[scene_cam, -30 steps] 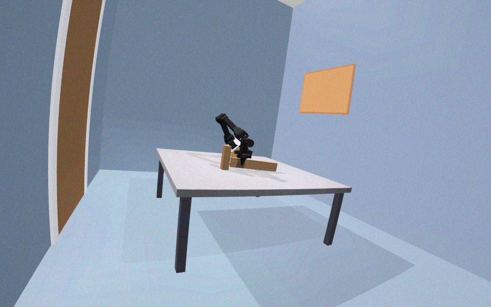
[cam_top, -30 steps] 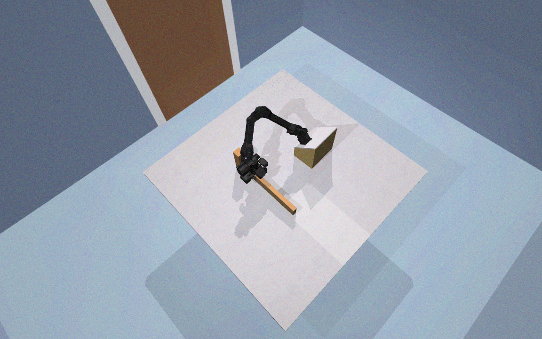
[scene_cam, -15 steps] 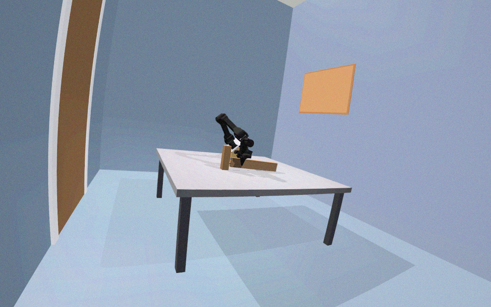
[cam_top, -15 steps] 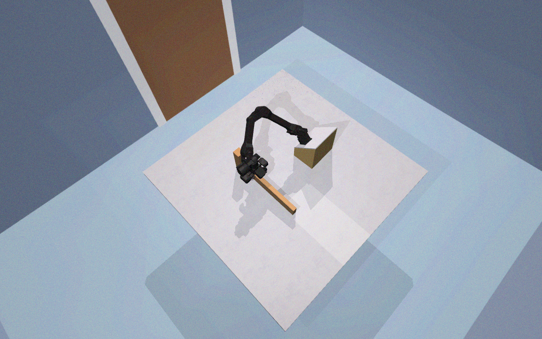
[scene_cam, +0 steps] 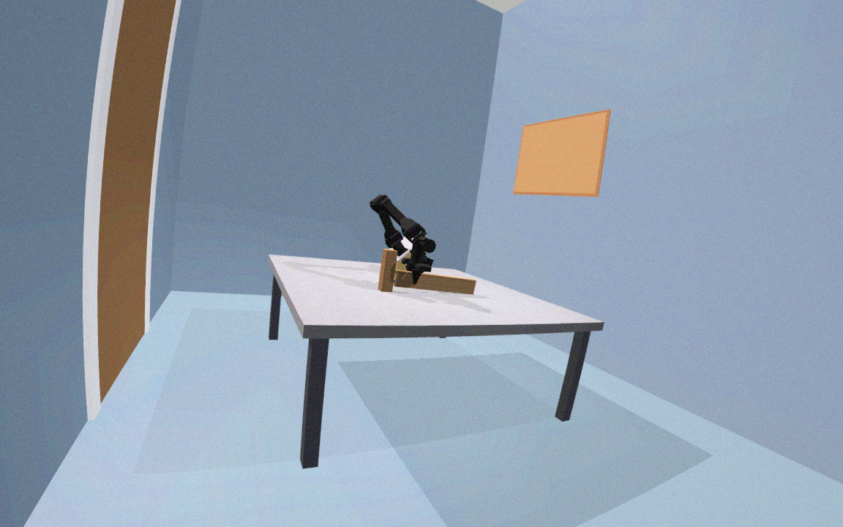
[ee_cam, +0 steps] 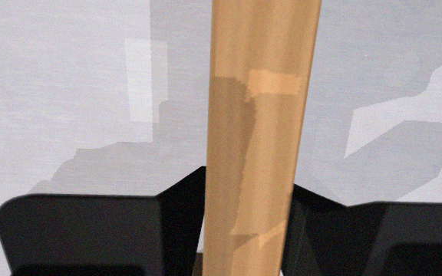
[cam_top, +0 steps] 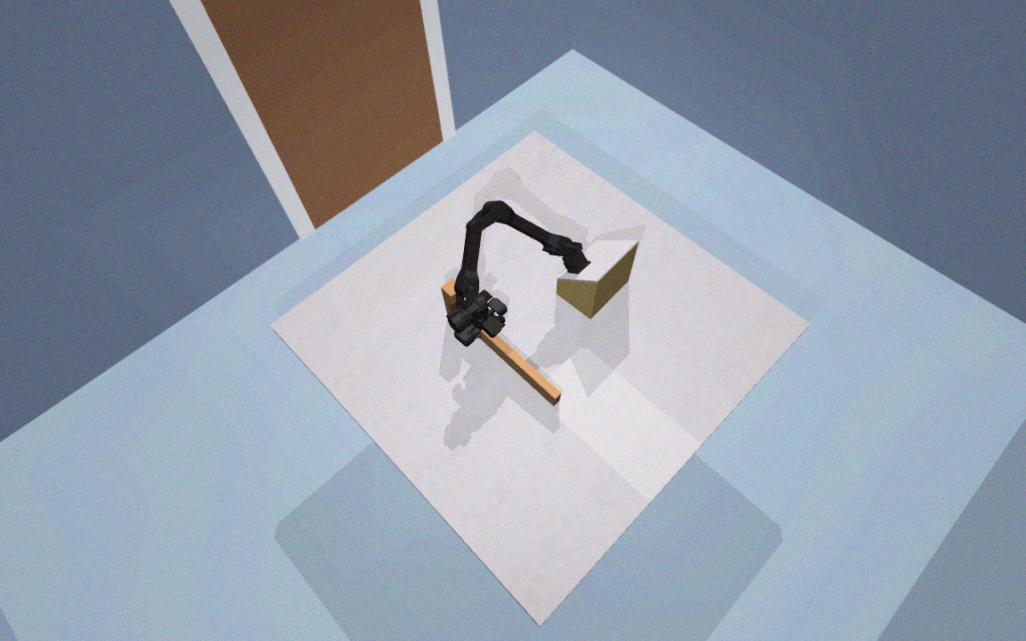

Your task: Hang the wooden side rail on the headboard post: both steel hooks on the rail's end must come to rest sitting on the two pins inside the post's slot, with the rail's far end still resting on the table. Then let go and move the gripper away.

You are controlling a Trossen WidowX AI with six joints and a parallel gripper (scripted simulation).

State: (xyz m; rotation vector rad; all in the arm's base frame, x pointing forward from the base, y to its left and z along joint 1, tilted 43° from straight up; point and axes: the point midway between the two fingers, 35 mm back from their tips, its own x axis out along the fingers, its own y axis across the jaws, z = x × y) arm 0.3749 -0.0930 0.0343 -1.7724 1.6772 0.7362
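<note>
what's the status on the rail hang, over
Gripper shut on wooden rail. Rail's near end at headboard post, far end on table; hooks not visible. Nothing in the way.

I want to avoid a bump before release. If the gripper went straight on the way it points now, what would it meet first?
The gripper points down, shut on the wooden rail. Straight on, it would press that rail towards the table below; how much gap remains under the rail is unclear.

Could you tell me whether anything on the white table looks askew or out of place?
Nothing stands out. The long wooden side rail slopes from the upright wooden headboard post to the table, as intended. The black gripper is clamped on it. The hooks are hidden.
</note>
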